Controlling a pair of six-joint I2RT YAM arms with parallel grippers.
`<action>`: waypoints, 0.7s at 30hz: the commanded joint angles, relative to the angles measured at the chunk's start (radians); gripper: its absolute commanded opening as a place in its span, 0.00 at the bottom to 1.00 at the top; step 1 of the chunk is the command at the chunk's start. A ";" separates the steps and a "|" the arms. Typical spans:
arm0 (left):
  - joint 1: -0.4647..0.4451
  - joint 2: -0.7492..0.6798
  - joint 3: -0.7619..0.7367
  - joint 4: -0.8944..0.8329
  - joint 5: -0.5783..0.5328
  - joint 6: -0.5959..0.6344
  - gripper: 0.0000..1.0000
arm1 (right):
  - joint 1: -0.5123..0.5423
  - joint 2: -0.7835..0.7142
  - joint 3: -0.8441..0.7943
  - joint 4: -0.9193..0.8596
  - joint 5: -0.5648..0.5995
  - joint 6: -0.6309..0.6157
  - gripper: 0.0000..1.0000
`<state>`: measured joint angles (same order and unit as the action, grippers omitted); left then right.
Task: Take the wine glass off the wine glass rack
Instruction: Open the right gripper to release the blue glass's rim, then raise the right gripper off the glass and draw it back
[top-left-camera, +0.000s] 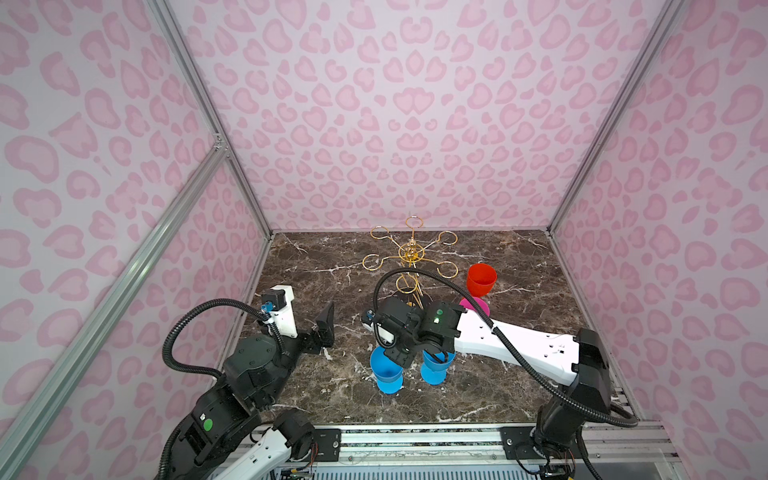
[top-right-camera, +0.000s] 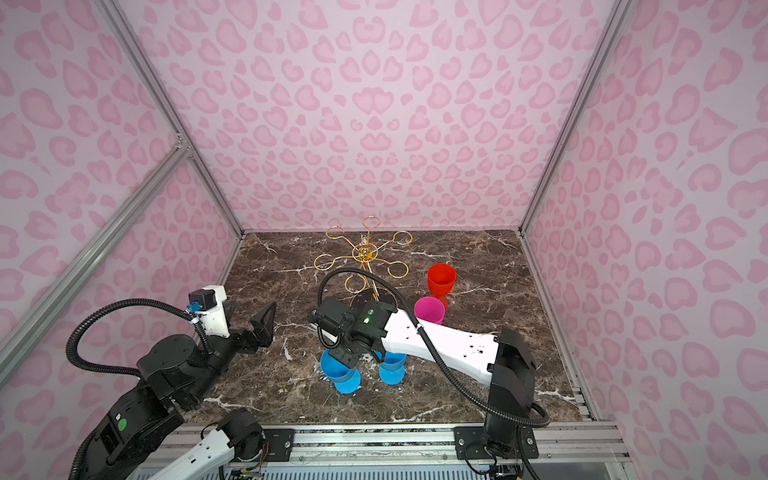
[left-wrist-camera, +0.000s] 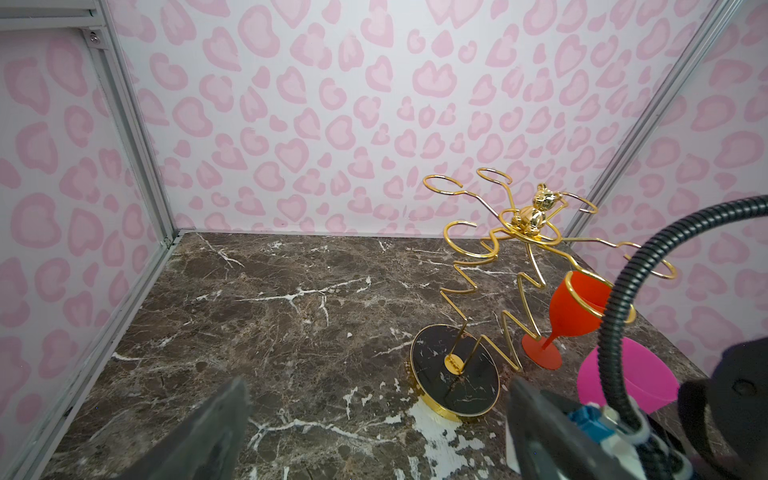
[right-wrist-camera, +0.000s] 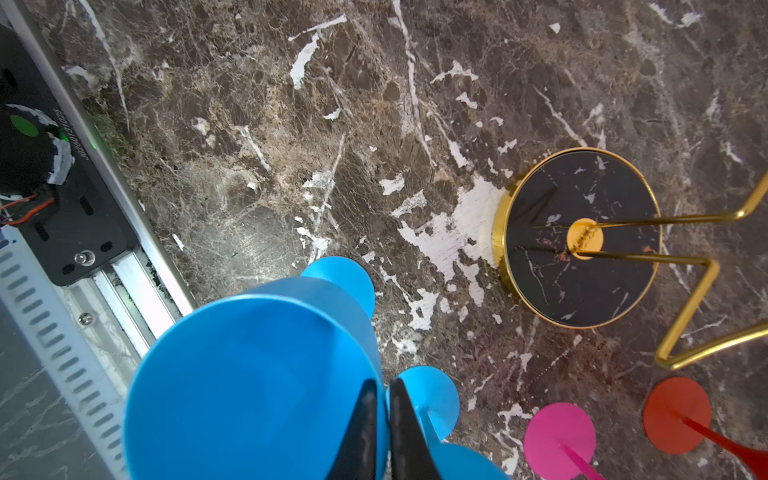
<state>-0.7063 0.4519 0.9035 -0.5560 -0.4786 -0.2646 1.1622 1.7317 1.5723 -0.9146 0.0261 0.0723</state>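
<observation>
Your right gripper (right-wrist-camera: 384, 388) is pinched on the rim wall of a blue plastic wine glass (right-wrist-camera: 249, 386), one finger inside the bowl and one outside. The glass sits low at the front of the bench, clear of the gold wire wine glass rack with its round black base (top-left-camera: 410, 252), and all six of the rack's loops look empty. Whether the glass's foot is flat on the bench, you cannot tell from here.

If it isn't flat, letting go could topple it into the second blue wine glass (top-left-camera: 435, 368) just beside it. Lift out crooked and the inner finger may drag the rim along. The black corrugated cable (top-left-camera: 411, 271) on that arm arches close over the rack's front loop, so a careless retreat could hook the wire and tip the stand toward the red wine glass (top-left-camera: 481, 279) and the pink wine glass (top-left-camera: 478, 305).

Your left gripper (left-wrist-camera: 376, 390) rests wide open and empty, well apart from everything.

The bench (top-left-camera: 316, 266) is dark brown marble-print with white veins, scuffed white near the rack's base, and looks smooth enough for a foot to slide. Pink heart-spotted walls (top-left-camera: 415, 104) on aluminium posts enclose three sides.
</observation>
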 joint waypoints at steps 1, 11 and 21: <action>0.001 0.005 0.005 0.008 -0.002 -0.004 0.97 | -0.001 0.002 0.000 -0.012 0.008 0.007 0.13; 0.001 0.007 0.013 0.009 -0.002 0.000 0.97 | 0.004 -0.009 0.024 -0.036 0.029 0.012 0.21; 0.001 0.009 0.018 0.016 -0.017 0.013 0.97 | 0.044 -0.045 0.086 -0.083 0.076 0.007 0.22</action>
<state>-0.7059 0.4572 0.9073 -0.5560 -0.4797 -0.2607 1.1992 1.6962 1.6470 -0.9722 0.0700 0.0757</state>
